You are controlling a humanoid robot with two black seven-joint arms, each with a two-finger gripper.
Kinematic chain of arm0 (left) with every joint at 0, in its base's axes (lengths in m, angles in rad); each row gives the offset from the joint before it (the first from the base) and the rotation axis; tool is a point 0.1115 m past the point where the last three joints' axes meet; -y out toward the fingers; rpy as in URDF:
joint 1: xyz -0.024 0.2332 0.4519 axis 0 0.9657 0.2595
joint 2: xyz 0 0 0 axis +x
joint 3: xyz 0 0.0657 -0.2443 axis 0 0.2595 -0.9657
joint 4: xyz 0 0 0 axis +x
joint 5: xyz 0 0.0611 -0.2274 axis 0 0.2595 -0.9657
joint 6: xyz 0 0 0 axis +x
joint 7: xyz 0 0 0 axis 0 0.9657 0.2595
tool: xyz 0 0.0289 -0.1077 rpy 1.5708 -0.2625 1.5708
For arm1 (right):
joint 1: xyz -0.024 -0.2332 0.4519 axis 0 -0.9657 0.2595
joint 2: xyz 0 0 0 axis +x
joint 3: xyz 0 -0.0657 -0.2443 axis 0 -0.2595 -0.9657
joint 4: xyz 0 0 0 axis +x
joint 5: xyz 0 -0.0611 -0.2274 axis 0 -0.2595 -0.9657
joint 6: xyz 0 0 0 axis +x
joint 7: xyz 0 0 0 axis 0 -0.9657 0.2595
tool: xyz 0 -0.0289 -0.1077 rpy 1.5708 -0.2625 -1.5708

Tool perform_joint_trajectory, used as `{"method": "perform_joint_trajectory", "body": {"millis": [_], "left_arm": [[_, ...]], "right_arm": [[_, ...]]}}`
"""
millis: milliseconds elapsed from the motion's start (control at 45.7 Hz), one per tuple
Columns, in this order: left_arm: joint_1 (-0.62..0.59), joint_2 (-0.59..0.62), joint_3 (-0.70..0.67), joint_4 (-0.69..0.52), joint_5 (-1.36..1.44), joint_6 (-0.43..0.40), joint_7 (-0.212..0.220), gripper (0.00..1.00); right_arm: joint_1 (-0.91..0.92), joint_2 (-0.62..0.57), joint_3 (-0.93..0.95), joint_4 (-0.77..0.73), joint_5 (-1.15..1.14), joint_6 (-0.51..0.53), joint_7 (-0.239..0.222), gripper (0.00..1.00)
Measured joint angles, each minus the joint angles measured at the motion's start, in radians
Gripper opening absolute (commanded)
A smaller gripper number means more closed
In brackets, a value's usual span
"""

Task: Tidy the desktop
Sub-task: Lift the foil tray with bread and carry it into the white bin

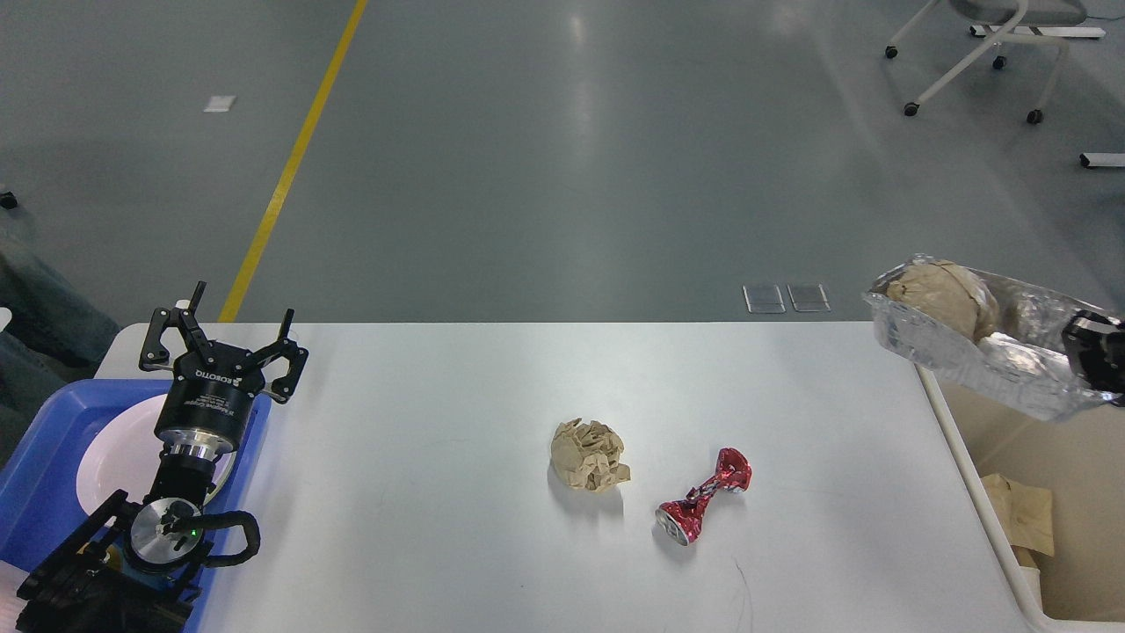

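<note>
Desktop: large white rounded tabletop (457,413), filling the lower view.
Left gripper (224,330): fingers spread, empty, at the tabletop's far left corner.
Right gripper (1094,356): clamped on crinkled silver foil tray (976,352), past the tabletop's right edge.

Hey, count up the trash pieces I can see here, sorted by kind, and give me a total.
Crumpled brown paper balls: 2, one on the white desktop, one in the foil tray
Flat brown paper scrap in the cream bin: 1
Crushed red metal can: 1
Silver foil tray: 1
Total: 5
</note>
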Motion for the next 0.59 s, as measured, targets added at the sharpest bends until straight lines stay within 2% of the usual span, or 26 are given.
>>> {"method": "perform_joint_trajectory", "body": {"millis": [175, 306, 481, 590], "left_arm": [[0.0, 0.0, 0.0, 0.0, 0.0, 0.0, 0.0, 0.96], [0.0, 0.0, 0.0, 0.0, 0.0, 0.0, -0.001, 0.96], [0.0, 0.0, 0.0, 0.0, 0.0, 0.0, -0.001, 0.96], [0.0, 0.0, 0.0, 0.0, 0.0, 0.0, -0.002, 0.96]], "right_arm": [[-0.199, -0.144, 0.051, -0.179, -0.016, -0.029, 0.005, 0.0], [-0.396, -0.229, 0.187, -0.316, -0.02, -0.036, 0.009, 0.0], [-0.712, -0.235, 0.455, -0.501, -0.021, -0.04, 0.01, 0.0], [-0.943, -0.169, 0.647, -0.654, -0.022, -0.06, 0.011, 0.0]]}}
